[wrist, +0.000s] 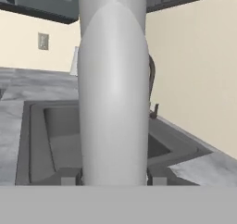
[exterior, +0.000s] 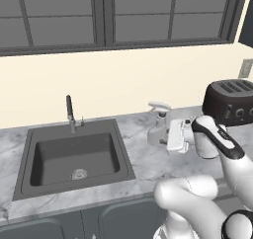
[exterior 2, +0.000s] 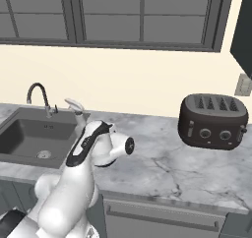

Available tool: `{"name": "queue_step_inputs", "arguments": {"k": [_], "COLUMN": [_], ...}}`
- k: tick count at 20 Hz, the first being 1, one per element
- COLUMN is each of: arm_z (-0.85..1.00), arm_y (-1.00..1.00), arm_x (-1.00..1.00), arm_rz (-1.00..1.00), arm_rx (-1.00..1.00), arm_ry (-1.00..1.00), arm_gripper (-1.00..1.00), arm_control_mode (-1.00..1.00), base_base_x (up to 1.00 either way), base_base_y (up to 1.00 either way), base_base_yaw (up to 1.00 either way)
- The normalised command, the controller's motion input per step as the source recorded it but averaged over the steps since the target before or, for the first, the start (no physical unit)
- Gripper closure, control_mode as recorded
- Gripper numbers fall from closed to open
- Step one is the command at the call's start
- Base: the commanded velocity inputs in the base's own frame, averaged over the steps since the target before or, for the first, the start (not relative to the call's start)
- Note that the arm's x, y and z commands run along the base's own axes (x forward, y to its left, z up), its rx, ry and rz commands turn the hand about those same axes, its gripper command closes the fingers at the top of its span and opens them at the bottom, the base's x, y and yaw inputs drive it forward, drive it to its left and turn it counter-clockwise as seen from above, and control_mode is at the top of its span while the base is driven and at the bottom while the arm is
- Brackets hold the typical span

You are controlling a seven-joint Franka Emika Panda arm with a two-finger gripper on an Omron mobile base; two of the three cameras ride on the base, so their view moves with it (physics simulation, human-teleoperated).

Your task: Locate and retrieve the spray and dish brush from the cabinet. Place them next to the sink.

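The spray (exterior: 157, 127) stands upright just right of the sink (exterior: 74, 159), its long axis vertical and its whitish trigger head at the top, the nozzle pointing toward the sink at about nine o'clock in the left base view. The pincer (exterior: 165, 137) is closed around the bottle's body; in the hand view the pale bottle (wrist: 113, 93) rises between the two finger tips, one on each side. Whether its base rests on the marble table (exterior: 148, 159) is hard to tell, since the hand covers the lower part.

I count one spray, one sink, one dark faucet (exterior: 70, 112) at the basin's far rim, and one black toaster (exterior 2: 212, 120) with four slots, well apart from the bottle at about three o'clock. In the right base view the arm hides most of the bottle; just the trigger head (exterior 2: 75, 104) pokes above it. The sink's left end is cut off there.
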Motion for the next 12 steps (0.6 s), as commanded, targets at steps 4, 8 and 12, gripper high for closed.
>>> {"name": "queue_step_inputs", "arguments": {"k": [4, 8, 12], "arm_z": [-0.53, -0.52, -0.5], "arm_y": [0.28, 0.28, 0.27], "arm_x": [0.49, 0.48, 0.44], "arm_rz": [0.15, 0.14, 0.12], "arm_rx": [0.06, 0.05, 0.02], "arm_ry": [0.03, 0.02, 0.0], "arm_gripper": [1.0, 1.0, 1.0], "arm_control_mode": [-1.0, -1.0, -1.0], "base_base_x": [0.0, 0.0, 0.0], "base_base_y": [0.0, 0.0, 0.0], "base_base_yaw": [0.0, 0.0, 0.0]}}
